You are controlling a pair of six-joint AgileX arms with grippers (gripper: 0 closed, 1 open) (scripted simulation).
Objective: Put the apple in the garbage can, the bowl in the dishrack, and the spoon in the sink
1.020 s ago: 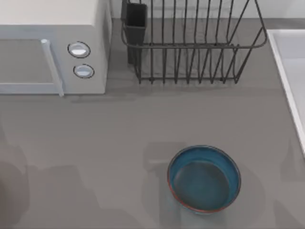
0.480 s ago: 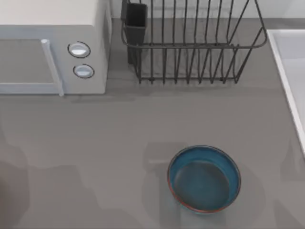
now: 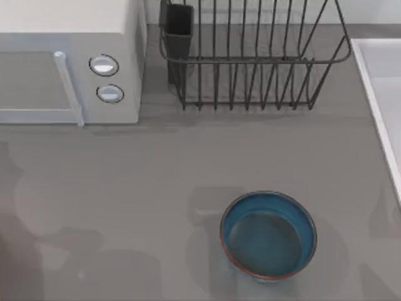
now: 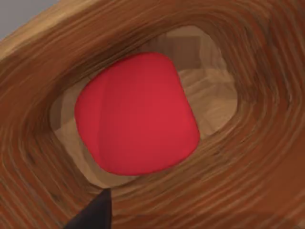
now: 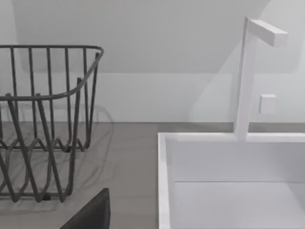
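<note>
The red apple (image 4: 136, 114) lies inside a brown wooden-grained container, the garbage can (image 4: 228, 191), seen from straight above in the left wrist view. One dark fingertip (image 4: 93, 214) of my left gripper shows beside the apple, apart from it, and the gripper is open with nothing in it. The blue bowl (image 3: 268, 234) stands upright on the table, front and right of centre. At the back, the black wire dishrack (image 3: 250, 63) holds nothing. The sink (image 3: 382, 94) runs along the right edge. A dark fingertip (image 5: 90, 214) of my right gripper, also open, hangs near the sink (image 5: 228, 191). The spoon is out of view.
A white microwave (image 3: 69, 63) with two round knobs fills the back left. A white tap (image 5: 248, 76) rises behind the sink basin. The dishrack's end (image 5: 43, 119) stands just beside the sink rim, with a strip of grey table between them.
The soft shadows on the table's front left have shifted and changed shape. The bowl, dishrack and microwave have stayed put.
</note>
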